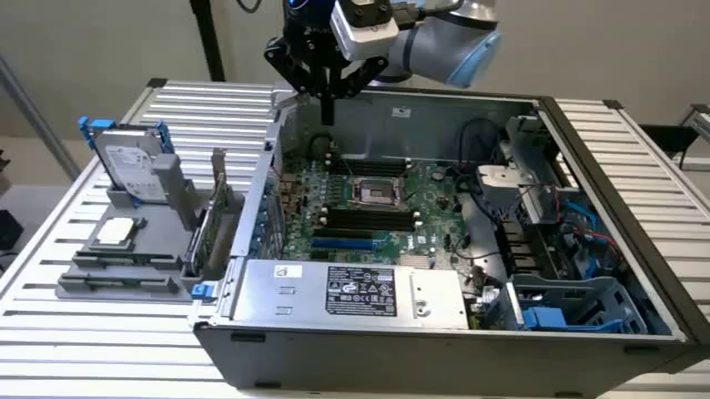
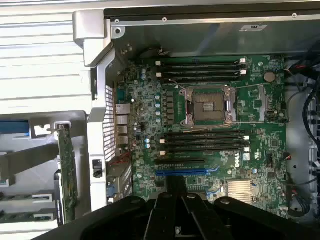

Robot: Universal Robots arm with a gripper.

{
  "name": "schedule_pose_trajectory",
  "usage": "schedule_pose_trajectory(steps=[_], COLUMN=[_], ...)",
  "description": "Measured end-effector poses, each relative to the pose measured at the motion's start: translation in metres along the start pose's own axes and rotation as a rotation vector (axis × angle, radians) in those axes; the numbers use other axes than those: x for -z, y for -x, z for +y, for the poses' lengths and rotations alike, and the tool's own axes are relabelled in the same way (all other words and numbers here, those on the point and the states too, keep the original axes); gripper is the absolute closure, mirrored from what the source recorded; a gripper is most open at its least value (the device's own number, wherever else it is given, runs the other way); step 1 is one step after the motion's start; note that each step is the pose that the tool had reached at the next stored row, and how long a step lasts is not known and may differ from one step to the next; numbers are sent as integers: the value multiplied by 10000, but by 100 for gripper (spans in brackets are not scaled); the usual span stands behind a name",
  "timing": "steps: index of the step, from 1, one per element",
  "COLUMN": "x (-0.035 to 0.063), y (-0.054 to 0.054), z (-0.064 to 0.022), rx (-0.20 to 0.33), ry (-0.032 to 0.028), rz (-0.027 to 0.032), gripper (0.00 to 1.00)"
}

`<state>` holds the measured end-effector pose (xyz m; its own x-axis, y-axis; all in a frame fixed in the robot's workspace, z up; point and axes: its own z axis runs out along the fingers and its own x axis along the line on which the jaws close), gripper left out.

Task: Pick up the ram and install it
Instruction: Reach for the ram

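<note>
My gripper [image 1: 327, 104] hangs above the back left corner of the open computer case [image 1: 332, 332], its black fingers [image 2: 167, 215] pressed together with nothing between them. Below it lies the green motherboard [image 2: 260, 130] with long black memory slots [image 2: 205, 142] on both sides of the CPU socket [image 2: 209, 105]; the slots look empty. No ram sticks show in the grey fixture [image 1: 116, 278] outside the case, on the exterior view's left, well away from the gripper.
The fixture carries an upright hard drive [image 1: 131, 166], a CPU chip [image 1: 116, 233] and a tall green expansion card [image 2: 66, 170] with a metal bracket. A power supply [image 1: 355, 291] fills the case front; cables and a blue drive cage [image 1: 566, 312] sit at the exterior view's right.
</note>
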<state>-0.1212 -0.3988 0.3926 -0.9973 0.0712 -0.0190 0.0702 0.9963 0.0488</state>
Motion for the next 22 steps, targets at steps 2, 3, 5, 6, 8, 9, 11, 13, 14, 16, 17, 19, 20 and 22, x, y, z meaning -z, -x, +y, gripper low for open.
schedule_pose_trajectory(steps=[2, 3, 5, 6, 8, 9, 11, 13, 14, 16, 17, 19, 20, 22], x=[0, 0, 0, 0, 0, 0, 0, 0, 0, 0, 1, 1, 0, 0], y=[0, 0, 0, 0, 0, 0, 0, 0, 0, -5, -23, -87, -131, -220], z=[0, 0, 0, 0, 0, 0, 0, 0, 0, -2, -6, -23, -32, -50], rx=[0, 0, 0, 0, -1, 0, 0, 0, 0, -1, -3, -3, -3, -3], ry=[0, 0, 0, 0, 0, 0, 0, 0, 0, -1, -4, -5, -4, -3], rz=[0, 0, 0, 0, 0, 0, 0, 0, 0, 10, 22, 47, 45, 46], gripper=[89, 89, 89, 89, 89, 89, 89, 89, 89, 89, 89, 89, 89, 89])
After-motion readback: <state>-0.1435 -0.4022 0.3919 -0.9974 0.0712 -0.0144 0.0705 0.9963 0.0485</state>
